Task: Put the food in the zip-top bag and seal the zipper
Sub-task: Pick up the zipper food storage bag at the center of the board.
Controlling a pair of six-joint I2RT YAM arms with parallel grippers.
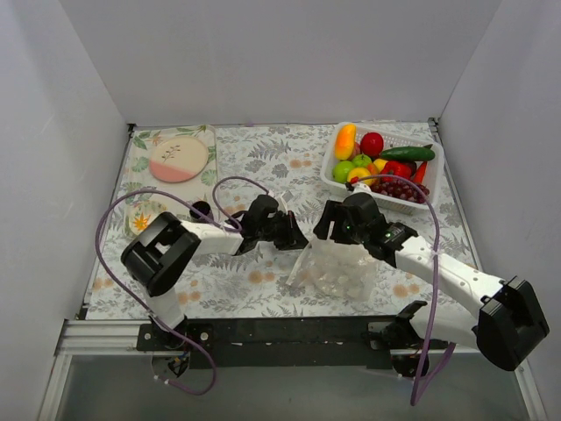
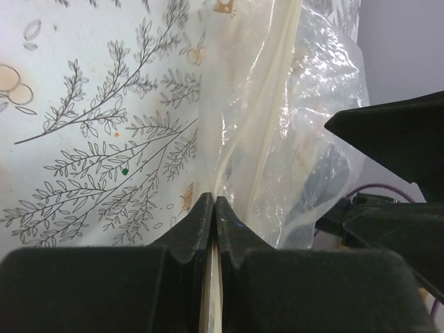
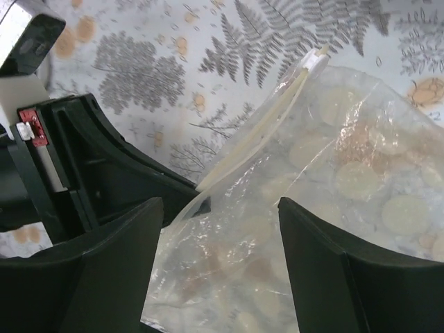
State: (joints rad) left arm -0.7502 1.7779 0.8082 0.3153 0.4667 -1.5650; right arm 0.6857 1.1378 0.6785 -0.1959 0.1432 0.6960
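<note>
The clear polka-dot zip-top bag (image 1: 340, 267) lies on the cloth in the middle, between both grippers. My left gripper (image 1: 296, 237) is shut on the bag's zipper (image 2: 260, 132) partway along, the strip pinched between the fingers (image 2: 201, 222). My right gripper (image 3: 220, 208) is open and empty, its fingers (image 3: 326, 257) straddling the bag (image 3: 333, 208) just below the zipper (image 3: 260, 139). I see no food inside the bag. The food (image 1: 377, 158), several toy fruits and vegetables, sits in the white basket at the back right.
The white slotted basket (image 1: 436, 180) stands at the back right. A pink and cream plate (image 1: 179, 159) lies on a tray (image 1: 140, 189) at the back left. White walls enclose three sides. Purple cables loop over both arms.
</note>
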